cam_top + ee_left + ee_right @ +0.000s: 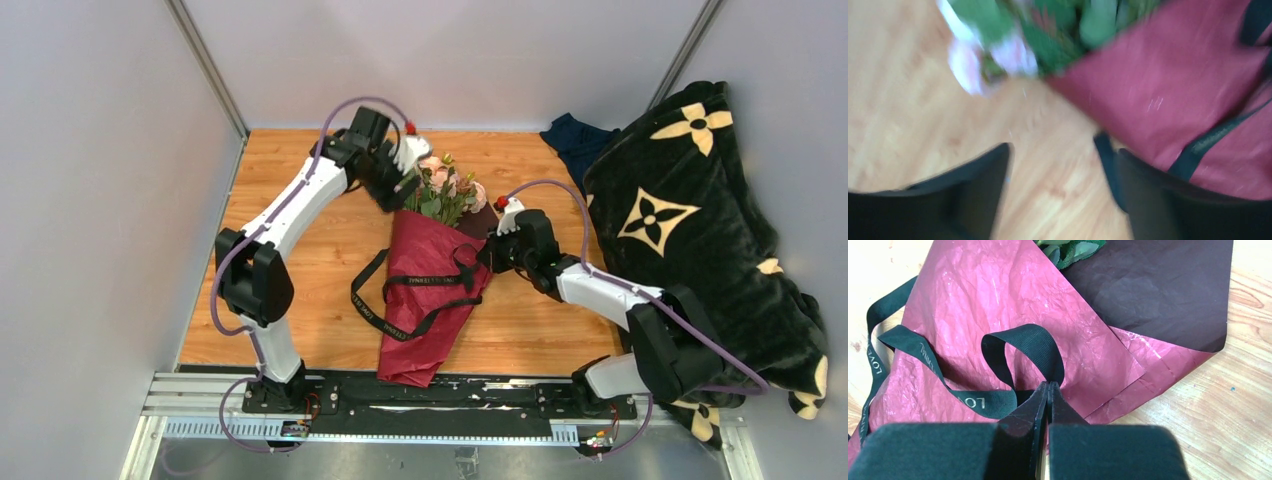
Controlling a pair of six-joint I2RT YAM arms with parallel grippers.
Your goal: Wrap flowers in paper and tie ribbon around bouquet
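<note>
The bouquet lies on the wooden table, its dark red paper (430, 300) rolled into a cone with the point toward me. Pink and cream flowers (448, 190) stick out at the far end. The black ribbon (415, 282) crosses the cone and loops off its left side. My left gripper (405, 185) hovers at the left of the flowers; in the blurred left wrist view it (1055, 145) is open over bare wood, with flowers (1015, 55) and paper (1158, 85) beyond. My right gripper (1048, 386) is shut on a raised loop of ribbon (1028, 337) over the paper (998, 295).
A black blanket with cream flower motifs (700, 230) is heaped along the right side, just behind the right arm. A dark navy cloth (575, 140) lies at the back right. Grey walls close in the left and far sides, and a metal rail (400, 405) runs along the near edge.
</note>
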